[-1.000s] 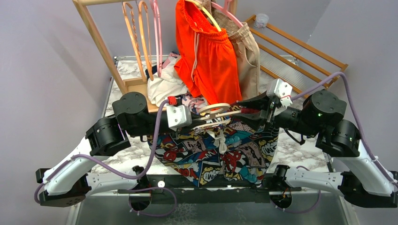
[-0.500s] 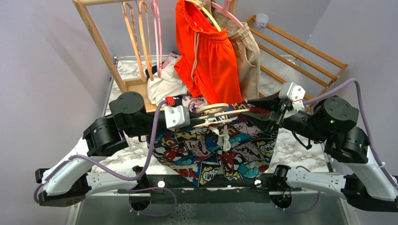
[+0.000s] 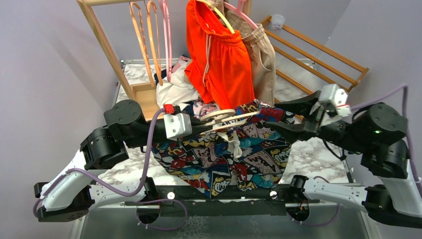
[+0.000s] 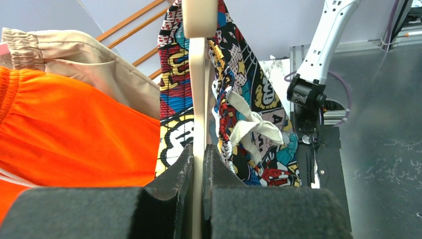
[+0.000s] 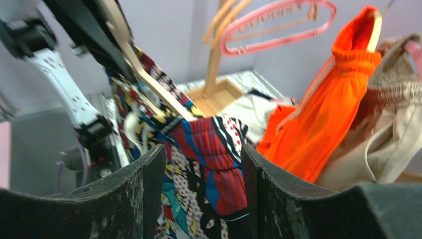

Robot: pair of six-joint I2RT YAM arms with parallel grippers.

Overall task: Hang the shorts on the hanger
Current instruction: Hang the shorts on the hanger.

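Note:
The comic-print shorts point(image 3: 224, 157) hang by their waistband from the cream hanger point(image 3: 230, 117), above the table's front edge. My left gripper point(image 3: 200, 127) is shut on the hanger; in the left wrist view its pads point(image 4: 185, 164) pinch the thin cream bar point(image 4: 199, 89), and the shorts point(image 4: 241, 55) drape on both sides with a white drawstring dangling. My right gripper point(image 3: 274, 115) stands open just right of the waistband's right end. In the right wrist view the shorts point(image 5: 211, 149) show beyond the spread jaws of that gripper point(image 5: 201, 154), untouched, with the hanger point(image 5: 144, 74) behind.
A wooden rack point(image 3: 99, 35) at the back holds orange and pink hangers point(image 3: 152, 40), plain orange shorts point(image 3: 219, 59) and beige shorts point(image 3: 263, 59). A heap of pale clothes point(image 3: 174, 89) lies under it. A slatted wooden frame point(image 3: 318, 55) leans at the back right.
My right gripper has opened wider, let go of the waistband and drawn back to the right. The left arm has shifted slightly left, carrying the hanger and shorts.

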